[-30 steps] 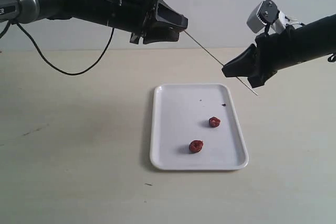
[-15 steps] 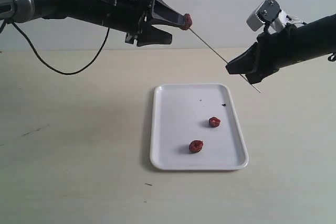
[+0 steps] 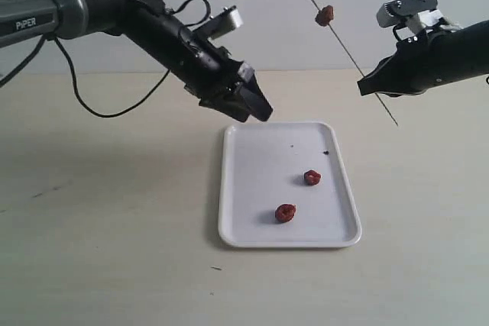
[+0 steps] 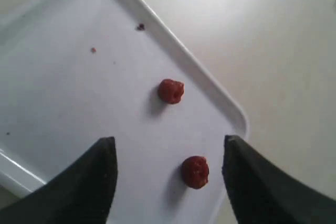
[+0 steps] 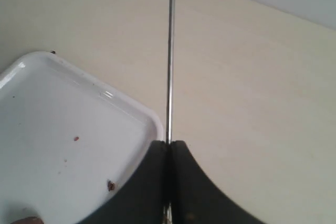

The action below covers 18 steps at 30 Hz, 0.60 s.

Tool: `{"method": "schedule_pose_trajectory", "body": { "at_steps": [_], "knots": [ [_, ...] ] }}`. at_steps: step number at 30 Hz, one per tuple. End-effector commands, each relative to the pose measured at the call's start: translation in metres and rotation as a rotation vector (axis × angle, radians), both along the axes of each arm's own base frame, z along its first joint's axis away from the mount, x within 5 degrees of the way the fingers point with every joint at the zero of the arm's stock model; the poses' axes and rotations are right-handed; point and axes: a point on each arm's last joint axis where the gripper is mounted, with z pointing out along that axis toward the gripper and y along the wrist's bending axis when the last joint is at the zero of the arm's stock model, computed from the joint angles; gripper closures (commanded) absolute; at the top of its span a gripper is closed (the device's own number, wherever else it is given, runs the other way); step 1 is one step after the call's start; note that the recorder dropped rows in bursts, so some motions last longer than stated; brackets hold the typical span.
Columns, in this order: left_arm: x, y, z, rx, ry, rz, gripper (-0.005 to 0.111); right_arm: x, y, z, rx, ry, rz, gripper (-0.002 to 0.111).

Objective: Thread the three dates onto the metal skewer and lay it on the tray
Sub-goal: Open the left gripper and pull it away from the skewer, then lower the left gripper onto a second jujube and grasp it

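Note:
My right gripper [image 3: 367, 85] is shut on the metal skewer [image 3: 348, 50], which slants up to the left high above the table; the rod [image 5: 169, 66] runs straight out from the jaws. One date [image 3: 325, 14] sits threaded near its upper end. Two more dates [image 3: 312, 178] [image 3: 285, 213] lie on the white tray [image 3: 252, 188]. My left gripper [image 3: 256, 108] hangs open just over the tray's far left corner, nothing between its fingers. In the left wrist view both loose dates [image 4: 171, 91] [image 4: 195, 171] show on the tray [image 4: 63, 93], the nearer one between the spread fingertips [image 4: 100, 166].
A few tiny dark specks [image 3: 325, 152] dot the tray's far part. A black cable [image 3: 99, 104] hangs in a loop from the left arm above the beige table [image 3: 107, 211]. A pale wall stands behind.
My left gripper let go of the date on the skewer and swung down to the tray's far left corner, now open. My right gripper drew the skewer away to the right and tilted it steeper, date riding on it.

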Motion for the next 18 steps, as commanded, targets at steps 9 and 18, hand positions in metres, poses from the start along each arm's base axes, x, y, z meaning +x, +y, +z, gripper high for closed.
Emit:
{"method": "schedule_pose_trajectory", "body": {
  "at_steps": [9,18],
  "knots": [
    [-0.062,-0.067,-0.019,0.493,-0.200,-0.229,0.046,0.000,-0.001,0.003,-0.002,-0.006,-0.012,0.108],
    [-0.100,-0.105,-0.021,0.575,-0.250,-0.274,0.046,0.000,-0.001,0.003,-0.002,-0.006,-0.012,0.108]
  ]
}}
